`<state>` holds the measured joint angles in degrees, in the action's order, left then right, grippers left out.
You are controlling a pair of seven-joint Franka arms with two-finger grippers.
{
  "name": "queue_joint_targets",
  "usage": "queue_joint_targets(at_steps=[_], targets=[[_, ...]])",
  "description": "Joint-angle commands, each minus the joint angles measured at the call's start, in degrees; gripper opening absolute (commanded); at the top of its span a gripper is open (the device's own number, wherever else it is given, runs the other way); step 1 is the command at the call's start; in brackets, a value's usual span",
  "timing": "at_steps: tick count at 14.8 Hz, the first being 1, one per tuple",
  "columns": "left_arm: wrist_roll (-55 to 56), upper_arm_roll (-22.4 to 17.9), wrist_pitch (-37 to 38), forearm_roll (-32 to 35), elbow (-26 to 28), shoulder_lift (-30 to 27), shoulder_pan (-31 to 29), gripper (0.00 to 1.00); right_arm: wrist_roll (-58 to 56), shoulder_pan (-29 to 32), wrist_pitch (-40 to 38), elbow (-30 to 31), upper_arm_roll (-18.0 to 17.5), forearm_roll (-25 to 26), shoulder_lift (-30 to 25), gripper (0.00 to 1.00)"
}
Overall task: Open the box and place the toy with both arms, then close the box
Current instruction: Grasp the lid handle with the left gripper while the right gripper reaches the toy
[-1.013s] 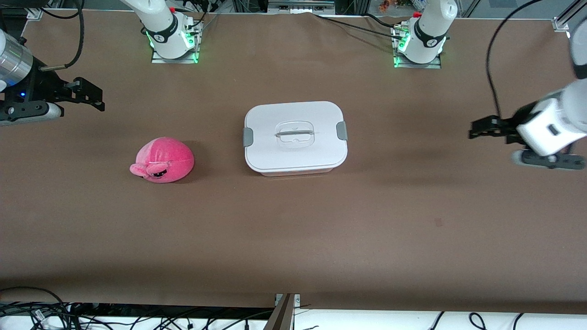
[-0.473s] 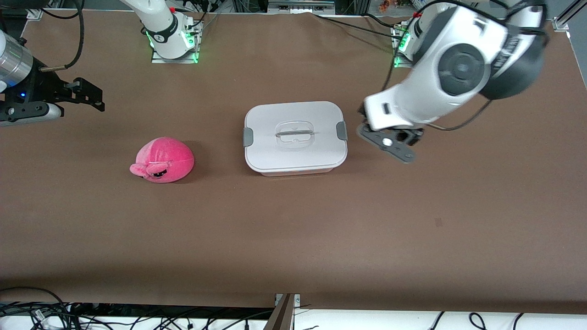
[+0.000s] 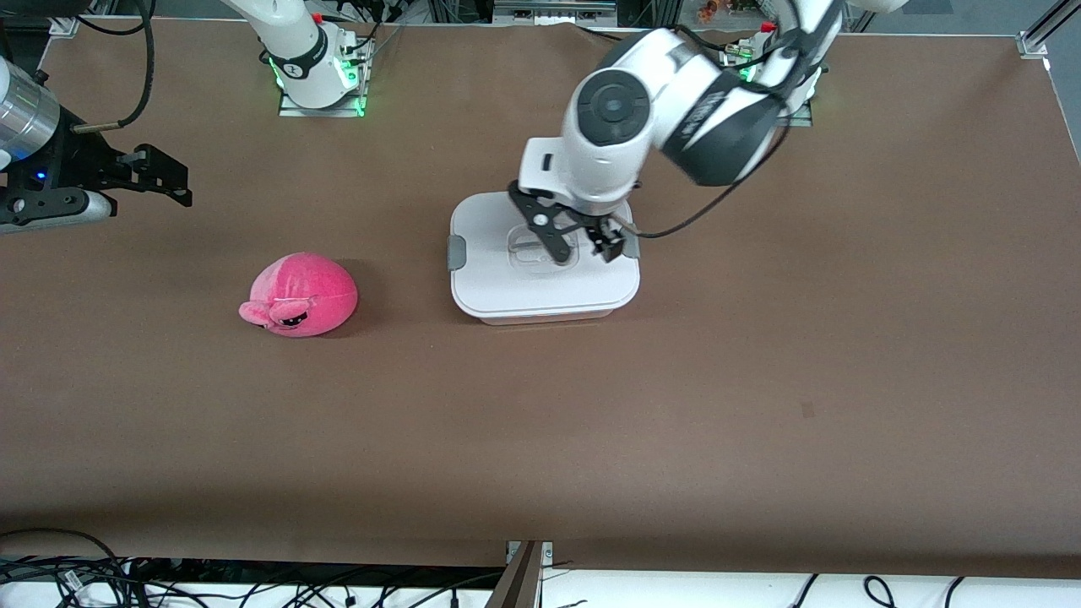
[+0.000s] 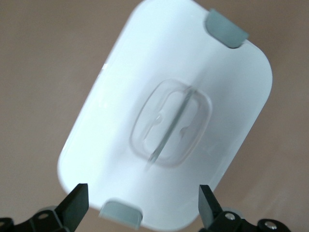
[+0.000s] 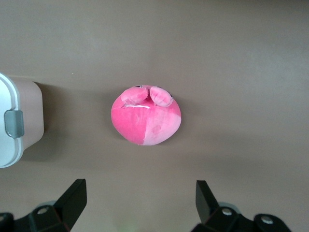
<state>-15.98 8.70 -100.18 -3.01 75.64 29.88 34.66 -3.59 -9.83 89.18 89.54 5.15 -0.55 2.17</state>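
Observation:
The box (image 3: 498, 283) stands mid-table with its white lid (image 4: 120, 77) on and a grey clip (image 4: 225, 28) at each end. My left gripper (image 3: 583, 245) hovers over the lid, open and empty, beside the clear recessed handle (image 4: 171, 123) and toward the clip at the left arm's end. In the left wrist view that left gripper (image 4: 142, 193) has its fingers spread wider than the near clip (image 4: 120, 212). The pink plush toy (image 3: 300, 295) lies on the table toward the right arm's end. My right gripper (image 3: 173, 179) waits open above the table near that end, and the right wrist view shows the toy (image 5: 146, 116) ahead of the right gripper (image 5: 140, 191).
The brown table (image 3: 540, 439) carries only the box and the toy. Both arm bases (image 3: 319, 67) stand along the table edge farthest from the front camera. The box's pale wall (image 5: 29, 113) shows in the right wrist view. Cables (image 3: 84, 574) hang along the nearest edge.
My left arm has swung in from the left arm's end of the table to over the box lid, its gripper still open. The right arm, toy and box have not moved.

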Motion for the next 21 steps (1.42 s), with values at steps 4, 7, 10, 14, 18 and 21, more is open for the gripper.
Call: queue_joint_targets(at_steps=[4, 7, 10, 14, 18, 21], targets=[[-8.97, -0.79, -6.42, 8.98, 1.87, 2.91, 4.98, 1.00, -0.28, 0.52, 0.47, -1.82, -0.49, -0.16, 2.75, 1.00], [-12.59, -0.79, -11.25, 9.78, 6.08, 3.00, 5.60, 1.00, -0.90, 2.27, 0.56, -1.65, -0.14, -1.65, 4.68, 1.00], [-12.68, -0.79, -11.97, 11.45, 7.41, 2.82, 5.77, 1.00, -1.16, 1.66, 0.21, -1.73, -0.40, -0.43, 10.37, 1.00], [-12.68, -0.79, -12.23, 11.45, 7.33, 3.17, 5.95, 1.00, -0.99, 0.87, 0.20, -1.12, -0.67, -0.95, 12.51, 1.00], [-12.67, -0.79, -12.23, 11.45, 6.89, 3.08, 6.21, 0.77, -1.16, 0.34, 0.03, -1.56, -0.67, -0.95, 16.11, 1.00], [-12.59, -0.70, -13.45, 11.80, 6.80, 3.08, 6.47, 0.25, -0.98, -0.62, 2.21, 2.38, -0.76, -1.39, 16.29, 1.00]])
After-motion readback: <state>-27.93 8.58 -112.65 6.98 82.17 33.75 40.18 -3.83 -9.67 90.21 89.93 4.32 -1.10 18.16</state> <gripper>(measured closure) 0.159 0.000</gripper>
